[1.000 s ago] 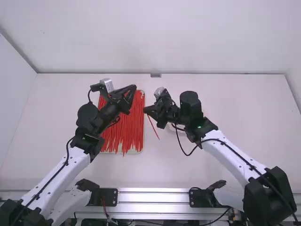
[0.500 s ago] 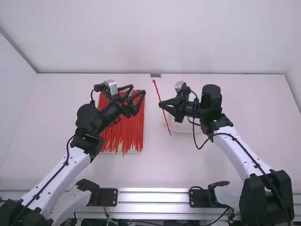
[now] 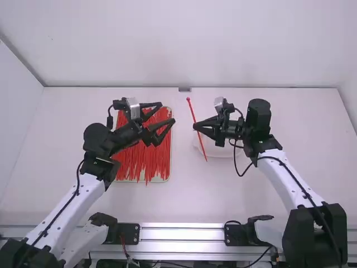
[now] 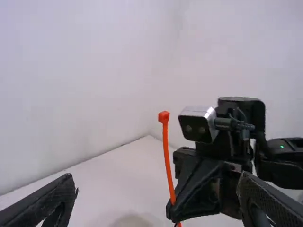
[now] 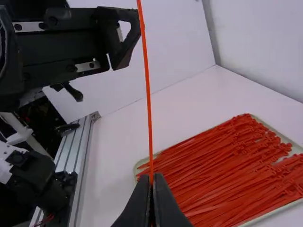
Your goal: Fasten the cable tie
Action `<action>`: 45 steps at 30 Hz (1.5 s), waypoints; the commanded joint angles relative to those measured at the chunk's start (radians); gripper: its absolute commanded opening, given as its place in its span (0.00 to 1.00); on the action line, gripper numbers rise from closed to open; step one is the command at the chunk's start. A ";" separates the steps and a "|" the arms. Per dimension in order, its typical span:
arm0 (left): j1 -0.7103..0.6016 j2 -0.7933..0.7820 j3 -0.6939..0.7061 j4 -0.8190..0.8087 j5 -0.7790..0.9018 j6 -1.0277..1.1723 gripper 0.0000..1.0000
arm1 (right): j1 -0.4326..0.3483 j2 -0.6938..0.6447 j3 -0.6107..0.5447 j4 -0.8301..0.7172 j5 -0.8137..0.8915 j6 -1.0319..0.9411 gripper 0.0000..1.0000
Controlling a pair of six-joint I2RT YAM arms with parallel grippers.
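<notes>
The right gripper [image 3: 196, 128] pinches 1 red cable tie [image 3: 191, 109], held above the surface [image 3: 251, 184]. The left gripper [image 3: 165, 114] hangs spread over the tray [image 3: 169, 162] of spare ties [image 3: 142, 153].

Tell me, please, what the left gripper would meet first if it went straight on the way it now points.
Most likely the red cable tie, held in the right gripper just behind it. The open left gripper faces both, though the depth between them is unclear.

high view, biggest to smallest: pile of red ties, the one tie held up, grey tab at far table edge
1. pile of red ties
2. held tie, long but thin
3. grey tab, smallest
</notes>
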 commanded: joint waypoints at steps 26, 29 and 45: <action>0.032 0.003 0.002 -0.005 0.201 0.049 0.99 | -0.001 0.001 0.030 0.010 -0.083 -0.006 0.00; 0.032 0.013 0.031 -0.058 0.248 0.095 0.99 | -0.001 0.001 0.030 0.010 -0.088 -0.006 0.00; 0.041 0.296 0.289 -0.133 0.604 0.153 0.93 | 0.010 0.002 0.030 0.006 -0.138 -0.010 0.00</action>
